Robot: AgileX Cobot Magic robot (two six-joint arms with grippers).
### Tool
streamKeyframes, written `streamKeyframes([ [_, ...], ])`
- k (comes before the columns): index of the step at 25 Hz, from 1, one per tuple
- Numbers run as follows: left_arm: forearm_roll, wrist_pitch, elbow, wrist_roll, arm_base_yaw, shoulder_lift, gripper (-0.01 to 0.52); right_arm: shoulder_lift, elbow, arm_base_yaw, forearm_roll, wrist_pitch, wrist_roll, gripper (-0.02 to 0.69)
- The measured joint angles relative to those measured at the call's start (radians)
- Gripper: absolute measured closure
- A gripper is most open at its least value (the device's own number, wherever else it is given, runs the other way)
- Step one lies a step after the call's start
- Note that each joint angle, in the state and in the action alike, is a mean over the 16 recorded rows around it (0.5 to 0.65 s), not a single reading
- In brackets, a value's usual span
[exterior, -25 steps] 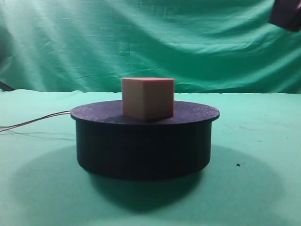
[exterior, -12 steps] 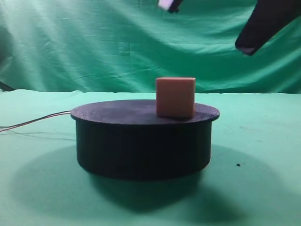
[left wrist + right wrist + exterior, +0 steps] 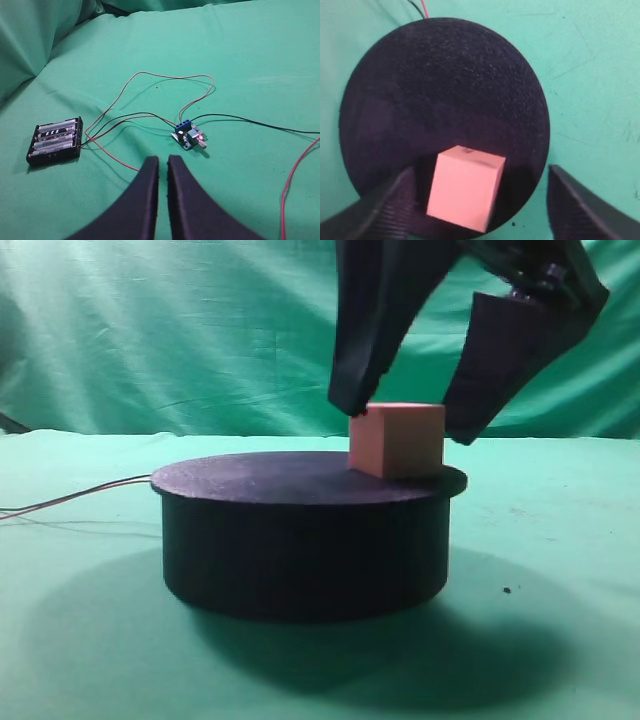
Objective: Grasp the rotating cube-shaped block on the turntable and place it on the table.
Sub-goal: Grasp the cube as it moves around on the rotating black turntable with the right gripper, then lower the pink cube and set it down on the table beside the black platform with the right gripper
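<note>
The pink-salmon cube-shaped block point(image 3: 398, 440) sits on the right part of the black turntable point(image 3: 300, 540) on the green table point(image 3: 560, 570). My right gripper point(image 3: 405, 425) is open and hangs over the block, one finger point(image 3: 375, 330) at its left, the other at its right, tips at the level of the block's top. In the right wrist view the block point(image 3: 465, 187) lies near the turntable's point(image 3: 445, 90) near rim, between the open fingers of the gripper point(image 3: 480, 172). My left gripper point(image 3: 163, 160) is shut and empty over the green cloth, away from the turntable.
Thin wires point(image 3: 70, 502) run left from the turntable. In the left wrist view a black battery holder point(image 3: 55, 141) and a small blue circuit board point(image 3: 188, 136) lie on the cloth, joined by red and black wires point(image 3: 150, 117).
The right gripper has come down from the upper right and now straddles the block. The block has turned with the turntable, moving from the middle to the right.
</note>
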Motion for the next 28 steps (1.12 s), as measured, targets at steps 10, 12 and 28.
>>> streamKeyframes([
  [10,0.000,0.000,0.000,0.000,0.000,0.000,0.514,-0.155,0.084,0.000,-0.200,0.054,0.205,0.424],
  [12,0.000,0.000,0.000,0.000,0.000,0.000,0.514,-0.165,0.124,0.000,-0.218,0.038,0.237,0.424],
  [28,0.000,0.000,0.000,0.000,0.000,0.000,0.514,-0.127,0.219,0.000,-0.197,-0.015,0.334,0.238],
])
